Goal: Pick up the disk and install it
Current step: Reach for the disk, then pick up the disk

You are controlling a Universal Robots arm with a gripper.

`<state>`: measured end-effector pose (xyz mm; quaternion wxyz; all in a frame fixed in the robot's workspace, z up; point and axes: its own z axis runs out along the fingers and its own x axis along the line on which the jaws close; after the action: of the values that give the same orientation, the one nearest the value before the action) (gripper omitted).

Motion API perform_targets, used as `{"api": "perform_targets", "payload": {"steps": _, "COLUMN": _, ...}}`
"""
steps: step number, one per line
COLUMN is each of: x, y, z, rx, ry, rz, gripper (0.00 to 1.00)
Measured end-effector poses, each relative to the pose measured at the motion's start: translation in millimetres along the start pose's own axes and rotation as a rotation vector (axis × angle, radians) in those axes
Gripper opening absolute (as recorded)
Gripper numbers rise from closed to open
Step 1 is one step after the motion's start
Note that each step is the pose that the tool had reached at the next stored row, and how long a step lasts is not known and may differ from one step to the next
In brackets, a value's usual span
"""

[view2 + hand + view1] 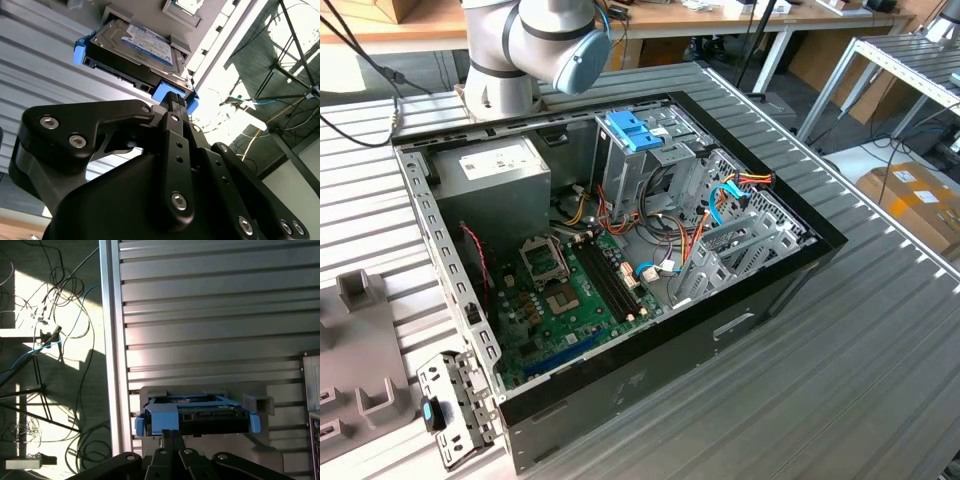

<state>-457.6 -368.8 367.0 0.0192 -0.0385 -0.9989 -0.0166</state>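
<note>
Ribbed metal table (200,315), both wrist views: disk (135,47) sits in a grey cradle (257,402), presumably to present its blue carrier edge to the gripper (173,97), whose jaws are drawn together, pinching nothing; touching that edge or not I can't tell.

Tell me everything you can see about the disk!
The disk is a flat grey-metal hard drive with a white and blue label on its face. A bright light-blue plastic carrier frames it and sticks out at both ends. It stands upright on its edge in a grey holder on the ribbed metal table. Whether the gripper is touching the carrier's near edge I can't tell.
</note>
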Motion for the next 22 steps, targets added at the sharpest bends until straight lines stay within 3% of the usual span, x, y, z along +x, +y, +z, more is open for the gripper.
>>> {"api": "perform_targets", "payload": {"steps": 2, "x": -5.2, "y": 0.4, "z": 0.9, "rx": -0.0001, "ry": -0.0001, "rz": 0.000, "gripper": 0.11}}
{"api": "perform_targets", "payload": {"steps": 7, "x": -5.6, "y": 0.3, "z": 4.6, "rx": 0.0001, "ry": 0.0001, "rz": 0.000, "gripper": 0.11}}
{"api": "perform_targets", "payload": {"steps": 22, "x": -5.6, "y": 0.3, "z": 5.6, "rx": 0.0005, "ry": 0.0001, "rz": -0.008, "gripper": 0.11}}
